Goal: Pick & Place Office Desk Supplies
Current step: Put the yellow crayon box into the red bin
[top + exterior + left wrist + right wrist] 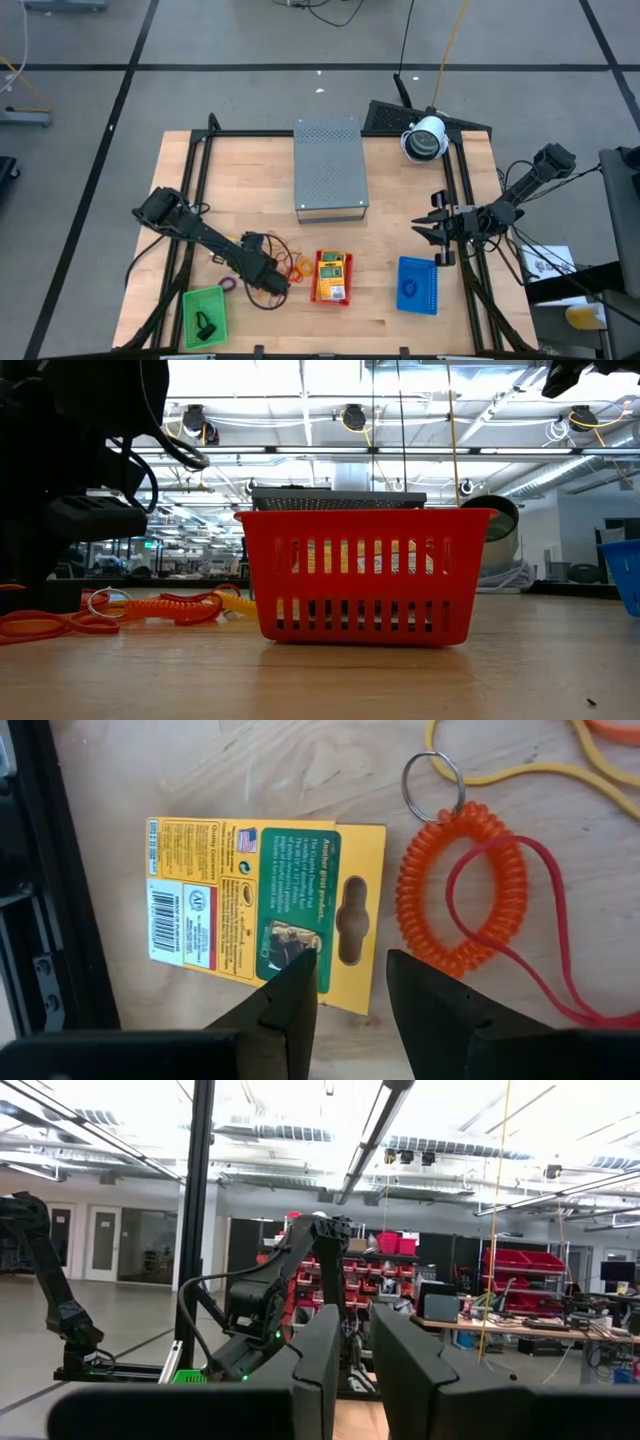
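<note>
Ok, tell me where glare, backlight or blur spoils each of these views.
High view: even light, a glare spot on the grey box's near corner. Low view: bright ceiling lights behind leave the arm at the picture's left a silhouette; the red tray reads clearly. Left wrist view: the left gripper's fingers are soft, the yellow-and-green packet is sharp. Right wrist view: ceiling lights wash out the top.

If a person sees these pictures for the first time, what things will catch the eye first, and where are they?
The red mesh tray stands at the table's front middle with yellow packets inside, between a green tray and a blue tray. Beside the red one, the left gripper hovers with jaws apart over a yellow-and-green packet next to an orange coil loop. A grey perforated box sits behind.
</note>
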`<state>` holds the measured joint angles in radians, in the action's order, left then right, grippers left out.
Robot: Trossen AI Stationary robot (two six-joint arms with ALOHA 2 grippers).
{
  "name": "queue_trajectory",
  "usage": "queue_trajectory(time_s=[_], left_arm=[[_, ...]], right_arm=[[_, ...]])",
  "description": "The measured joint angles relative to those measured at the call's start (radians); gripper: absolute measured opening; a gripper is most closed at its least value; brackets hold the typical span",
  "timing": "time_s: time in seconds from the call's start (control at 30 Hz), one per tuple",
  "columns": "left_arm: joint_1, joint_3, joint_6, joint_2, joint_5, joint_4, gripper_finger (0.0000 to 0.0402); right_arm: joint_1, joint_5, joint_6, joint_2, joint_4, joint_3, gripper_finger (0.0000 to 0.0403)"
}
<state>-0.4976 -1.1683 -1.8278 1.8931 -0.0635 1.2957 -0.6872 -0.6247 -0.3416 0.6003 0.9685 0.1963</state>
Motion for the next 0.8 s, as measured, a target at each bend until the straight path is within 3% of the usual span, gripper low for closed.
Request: queue_trajectory(time_s=[0.43,0.8], left_arm=[[0.0,0.004,0.003,0.0,0.0,-0.014,0.0131],[0.02,0.097,0.016,-0.007,0.059,-0.103,0.0125]], right_arm=[[0.0,0.002,0.0,0.0,0.0,0.0,0.005],[0.0,0.002,0.009,0.0,0.021,0.0,0.005]])
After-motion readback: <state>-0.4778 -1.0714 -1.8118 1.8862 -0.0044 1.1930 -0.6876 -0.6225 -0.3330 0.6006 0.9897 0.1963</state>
